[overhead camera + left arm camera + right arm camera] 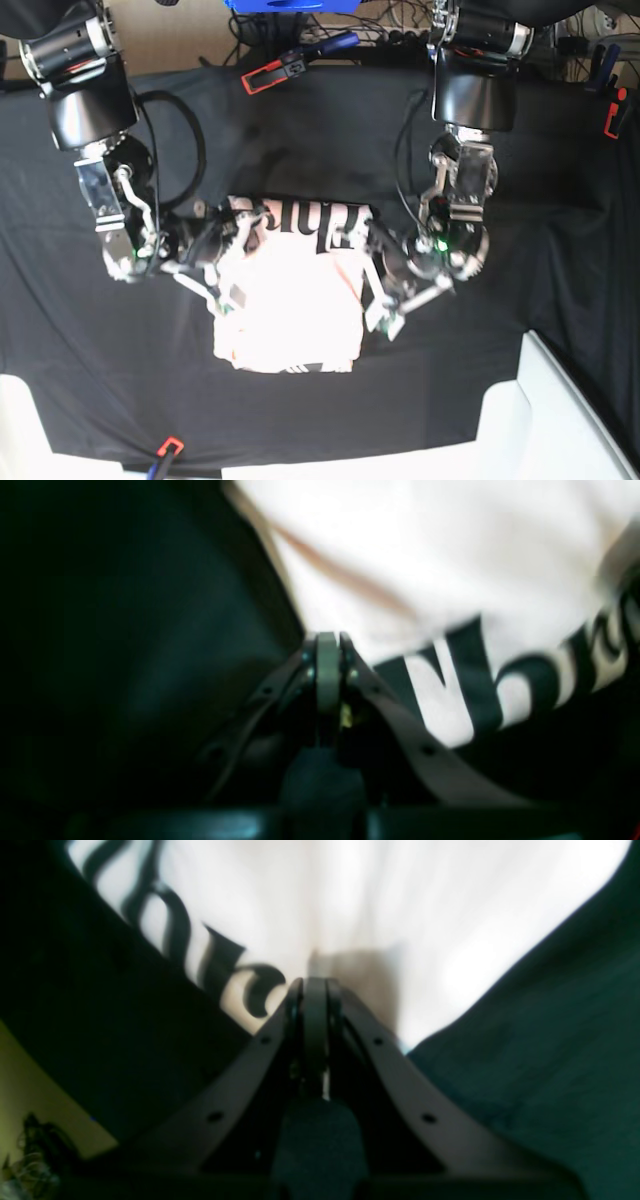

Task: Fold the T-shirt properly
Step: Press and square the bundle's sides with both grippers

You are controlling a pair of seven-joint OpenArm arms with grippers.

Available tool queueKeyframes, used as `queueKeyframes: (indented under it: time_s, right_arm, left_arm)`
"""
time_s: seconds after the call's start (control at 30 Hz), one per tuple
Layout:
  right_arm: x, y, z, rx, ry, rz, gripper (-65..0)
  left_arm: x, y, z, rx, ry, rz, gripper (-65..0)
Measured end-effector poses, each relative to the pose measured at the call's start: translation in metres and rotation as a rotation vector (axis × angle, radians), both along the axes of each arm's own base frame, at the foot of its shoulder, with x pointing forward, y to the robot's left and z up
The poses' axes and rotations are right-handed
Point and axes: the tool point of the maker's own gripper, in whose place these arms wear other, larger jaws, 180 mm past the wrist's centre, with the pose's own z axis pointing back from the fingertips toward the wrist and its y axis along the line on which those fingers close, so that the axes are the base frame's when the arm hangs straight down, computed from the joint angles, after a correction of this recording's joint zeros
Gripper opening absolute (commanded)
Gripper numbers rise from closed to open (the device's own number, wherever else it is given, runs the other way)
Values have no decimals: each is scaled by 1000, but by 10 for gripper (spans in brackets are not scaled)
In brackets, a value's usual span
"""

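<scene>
Both arms are black with silver collars near the top and black cables looping alongside. Each gripper, the left gripper [328,645] and right gripper [315,987], has dark grey fingers dotted with screw holes around a pale strip.

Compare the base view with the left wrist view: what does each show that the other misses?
Only the base view shows the whole folded T-shirt, both arms, the right gripper at the shirt's edge, the clamps at the table's far edge and the blue bin. Only the left wrist view shows the left gripper up close, jaws pressed together at the shirt's edge, though blurred. Both show the pale shirt with black lettering on the black cloth.
</scene>
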Motion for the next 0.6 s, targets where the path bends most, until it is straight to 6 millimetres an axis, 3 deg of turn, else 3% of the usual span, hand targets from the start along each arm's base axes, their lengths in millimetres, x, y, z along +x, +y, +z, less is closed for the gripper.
queueKeyframes:
  time_s: [0.13, 0.23, 0.4, 0.5, 0.6]
  right_arm:
    - [19, 2, 20, -7, -50, 16, -641]
    - [34, -3, 21, -10, -55, -2, -641]
    - [49, -17, 3, -12, -14, -61, -640]
    - [47, -24, -14, 2, 9, -104, -640]
    - [38, -27, -30, 18, 31, -138, -640]
  left_arm:
    - [12, -4, 17, -2, -39, -4, -650]
    - [20, -13, 9, -13, -3, -4, -650]
    - [28, -39, -9, -96, 29, -10, -650]
    - [22, -32, -32, -84, 87, 41, -650]
    - [23, -19, -41, -85, 64, 93, -650]
